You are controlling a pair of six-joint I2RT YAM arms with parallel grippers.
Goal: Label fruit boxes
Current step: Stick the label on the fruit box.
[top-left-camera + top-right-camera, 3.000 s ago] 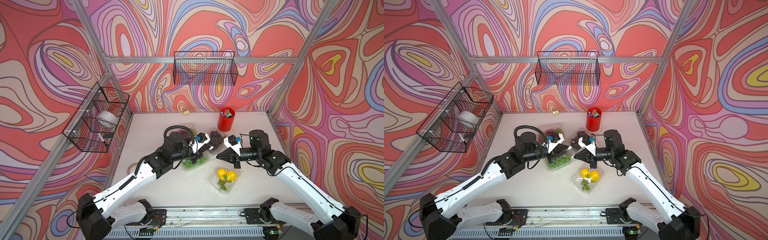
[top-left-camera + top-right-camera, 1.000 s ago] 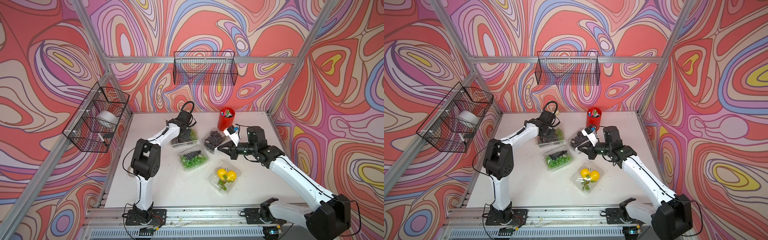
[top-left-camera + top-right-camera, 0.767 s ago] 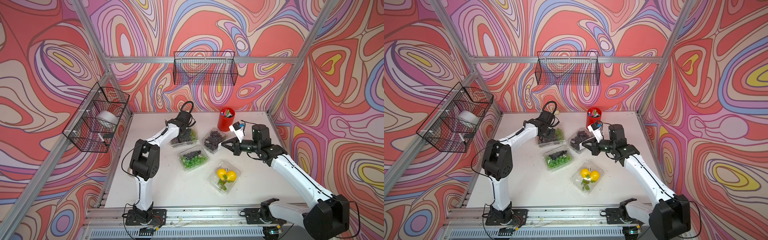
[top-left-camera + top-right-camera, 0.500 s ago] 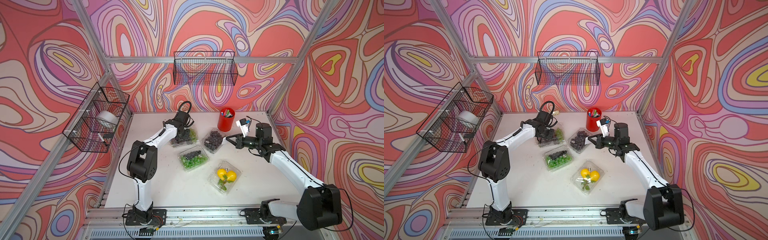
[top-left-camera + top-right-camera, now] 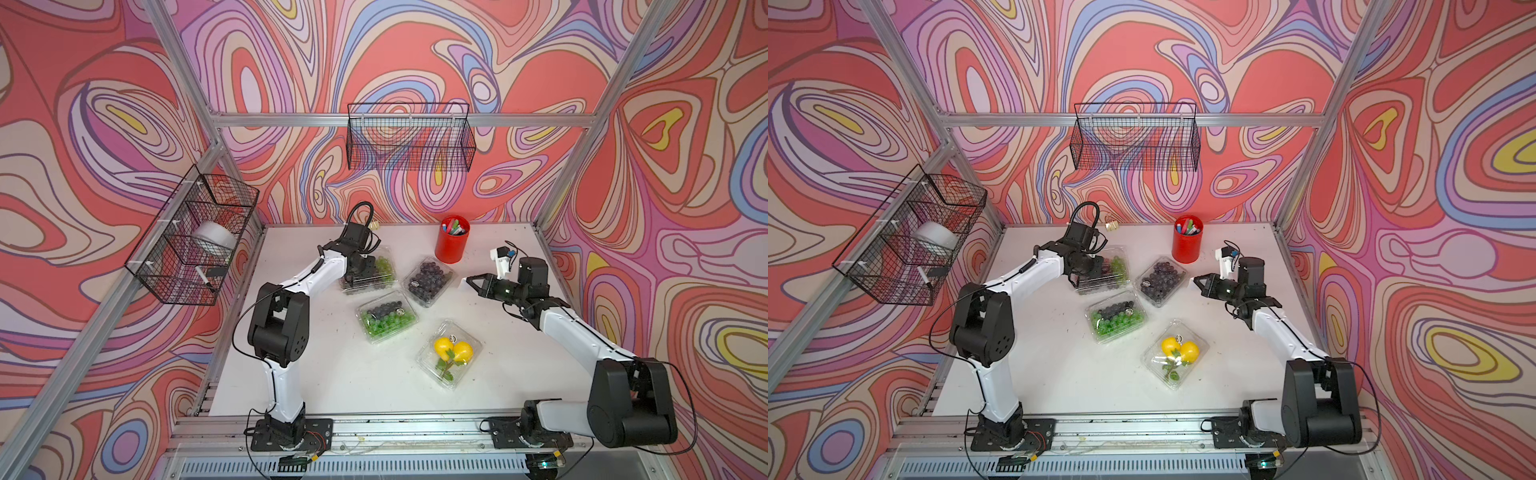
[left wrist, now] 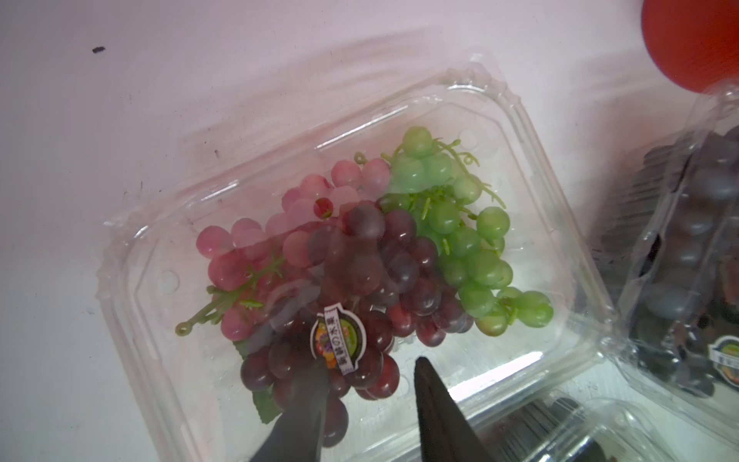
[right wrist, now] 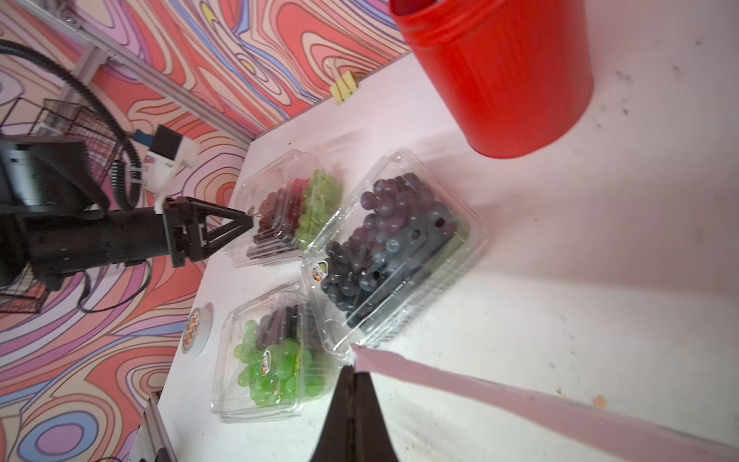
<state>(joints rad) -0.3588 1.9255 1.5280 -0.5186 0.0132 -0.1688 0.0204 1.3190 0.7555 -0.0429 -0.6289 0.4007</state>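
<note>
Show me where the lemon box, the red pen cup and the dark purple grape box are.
lemon box [image 5: 450, 353]: in a top view, on the clear lid over the lemons.
red pen cup [image 5: 452, 248]: in a top view, on its side wall.
dark purple grape box [image 5: 1160, 280]: in a top view, on the lid's middle.

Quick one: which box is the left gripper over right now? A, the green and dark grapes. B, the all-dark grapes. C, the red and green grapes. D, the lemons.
C: in the left wrist view the left gripper hangs open over the red-green grape box, its tips beside the round sticker on the lid.
</note>
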